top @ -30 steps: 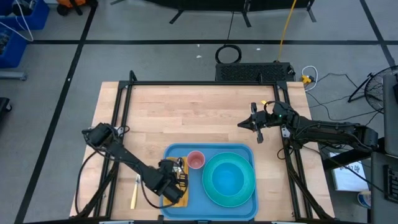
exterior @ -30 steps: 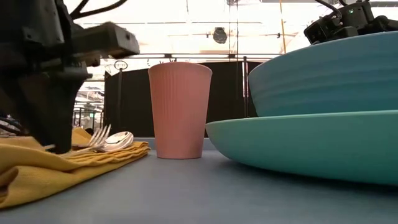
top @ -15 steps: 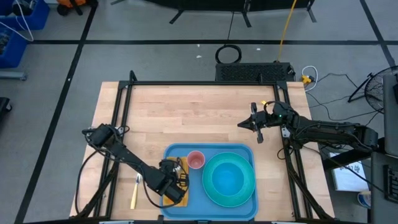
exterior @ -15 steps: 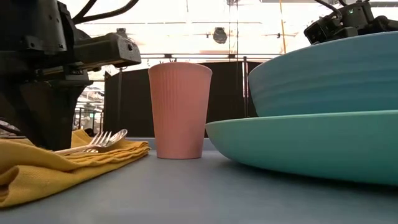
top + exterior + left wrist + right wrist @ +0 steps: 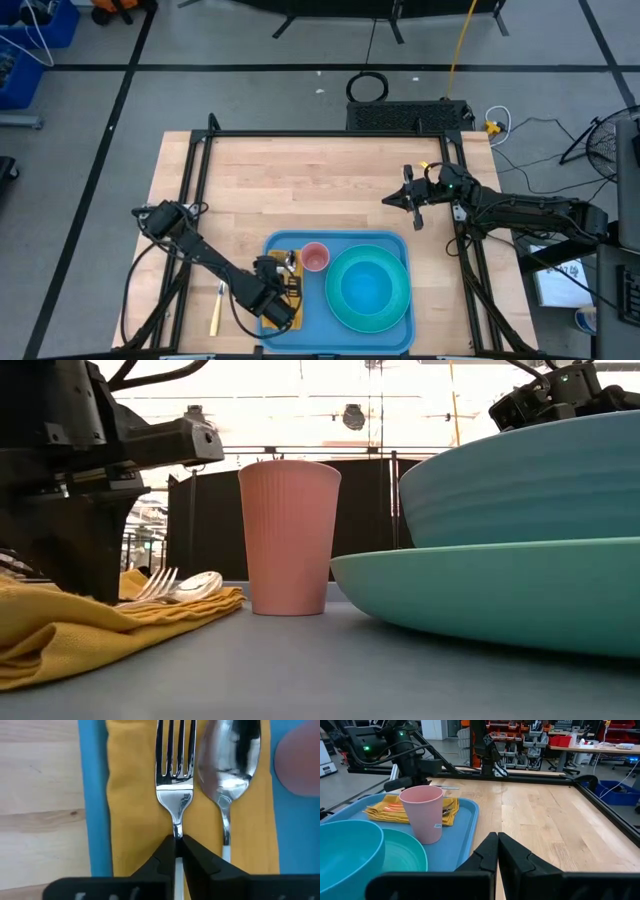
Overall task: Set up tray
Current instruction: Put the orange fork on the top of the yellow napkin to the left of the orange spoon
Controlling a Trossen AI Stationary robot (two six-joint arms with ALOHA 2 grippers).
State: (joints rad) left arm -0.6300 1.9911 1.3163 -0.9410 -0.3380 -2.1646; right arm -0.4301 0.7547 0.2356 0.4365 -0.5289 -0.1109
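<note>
Cutlery step, looks like: the shiny metal fork (image 5: 174, 785) is pinched by the left gripper (image 5: 176, 851) fingers on the yellow cloth napkin (image 5: 127, 800) in the big flat blue plastic tray (image 5: 305, 305). Gripping it tighter probably comes next. Right gripper (image 5: 497, 851) is parked far right over the bench (image 5: 300, 180), fingers pressed together.

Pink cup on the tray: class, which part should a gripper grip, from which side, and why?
Grip the pink cup by its rim, coming straight down from above, one finger inside and one outside. It stands upright, mouth open, while the turquoise bowl and the yellow napkin holding the fork crowd its sides, so a sideways approach probably lacks room.
</note>
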